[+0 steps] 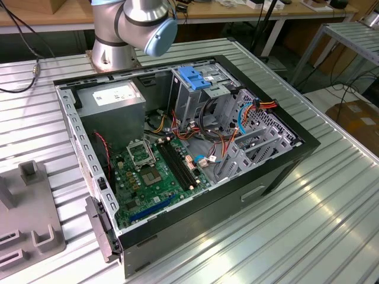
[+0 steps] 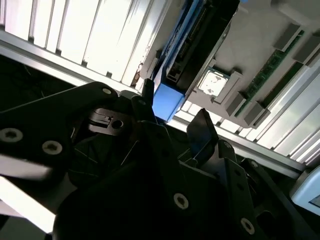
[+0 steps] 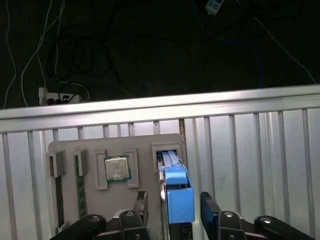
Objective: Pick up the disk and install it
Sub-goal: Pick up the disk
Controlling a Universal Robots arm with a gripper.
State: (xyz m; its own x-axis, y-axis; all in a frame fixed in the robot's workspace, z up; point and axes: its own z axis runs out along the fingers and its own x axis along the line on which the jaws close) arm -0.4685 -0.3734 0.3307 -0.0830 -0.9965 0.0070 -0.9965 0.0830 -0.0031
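disk (image 3: 179,200): blue-framed, on edge in grey tray (image 3: 142,142) | fingers (image 3: 209,210): spread apart, flanking it

No text can be read. Print is carried by the white sticker (image 1: 112,93) on the grey power-supply box (image 1: 115,125), too small to be made out.

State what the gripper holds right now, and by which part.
Nothing is held. The gripper is open, a finger on each side of the disk at its blue end, with gaps showing. The disk sits in the grey fixture.
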